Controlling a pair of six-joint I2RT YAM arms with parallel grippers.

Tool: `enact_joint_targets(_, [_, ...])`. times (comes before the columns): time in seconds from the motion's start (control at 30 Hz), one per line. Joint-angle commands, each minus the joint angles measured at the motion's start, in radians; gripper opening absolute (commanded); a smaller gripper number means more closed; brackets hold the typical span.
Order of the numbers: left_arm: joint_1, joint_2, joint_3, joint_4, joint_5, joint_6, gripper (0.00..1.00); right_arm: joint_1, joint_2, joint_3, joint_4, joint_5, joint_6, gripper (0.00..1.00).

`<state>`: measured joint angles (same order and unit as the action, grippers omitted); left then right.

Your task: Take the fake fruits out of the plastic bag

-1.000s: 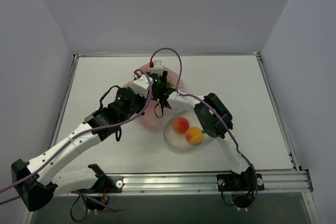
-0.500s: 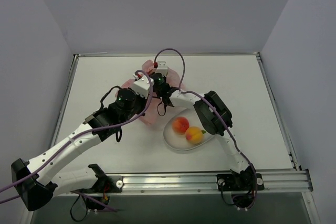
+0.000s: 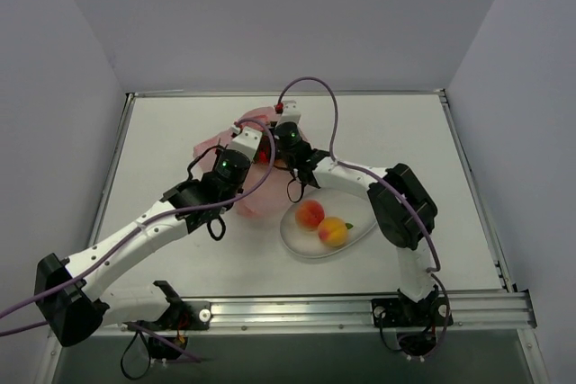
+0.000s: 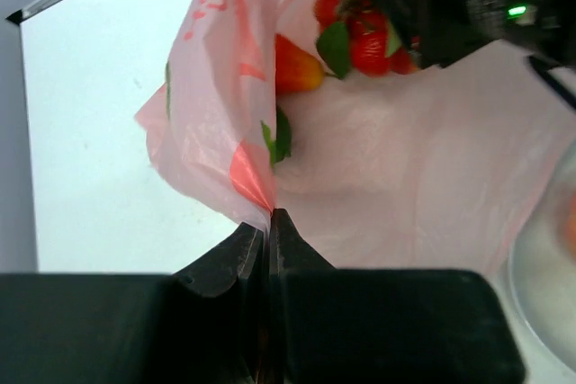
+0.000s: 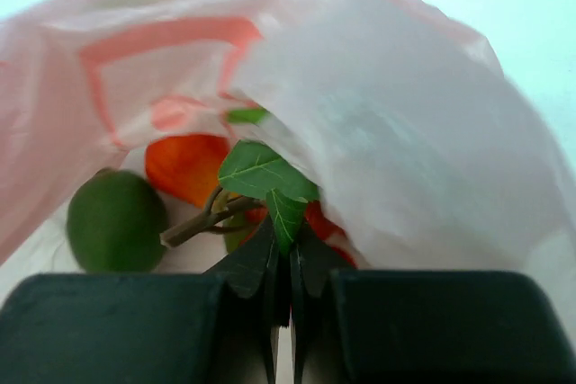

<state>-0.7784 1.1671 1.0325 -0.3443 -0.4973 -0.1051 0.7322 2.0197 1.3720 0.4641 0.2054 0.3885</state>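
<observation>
The left fingers are pressed together with no gap to speak of, and they pinch a fold in the edge of the plastic bag. The thin pink film rises from that pinch and spreads away above and to both sides of the tips. Just beyond them a green leaf shows through the film. Farther up, inside the bag, lies an orange-red fruit, and past it a cluster of small red fruits with leaves, right under the black body of the other arm's wrist. To the left of the fingers the white worktop shows bare beside the bag.

The right fingers are likewise closed tight — between their tips sits the lower end of a green leaf. A brown stem runs from that leaf off to the left, and red fruit shows just behind the tips on the right. Left of the fingers and a little beyond them a round green fruit rests on the film. An orange-red fruit lies between it and the leaf, farther in. The bag arches over all of this, pale pink with a darker printed outline at the upper left.

From above, both wrists meet over the pink bag near the middle of the worktop. Nearer the arm bases, on the right arm's side of the fingers, a white plate holds two peach-orange fruits — side by side and clear of the bag.
</observation>
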Motion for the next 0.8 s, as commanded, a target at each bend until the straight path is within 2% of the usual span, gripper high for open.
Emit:
enact_joint_targets(0.0, [0.007, 0.003, 0.064, -0.032, -0.119, 0.004, 0.02, -0.011, -0.104, -0.051, 0.03, -0.038, 0.016, 0.0])
enact_joint_targets(0.23, [0.048, 0.023, 0.069, -0.039, -0.173, -0.033, 0.02, -0.031, -0.19, -0.142, 0.03, -0.092, 0.03, 0.0])
enact_joint_targets(0.53, [0.16, 0.068, 0.083, 0.001, 0.003, -0.108, 0.02, -0.028, -0.338, -0.197, -0.062, -0.185, 0.024, 0.0])
enact_joint_targets(0.77, [0.177, 0.075, 0.078, 0.045, 0.149, -0.123, 0.02, -0.027, -0.484, -0.211, -0.18, -0.274, -0.013, 0.0])
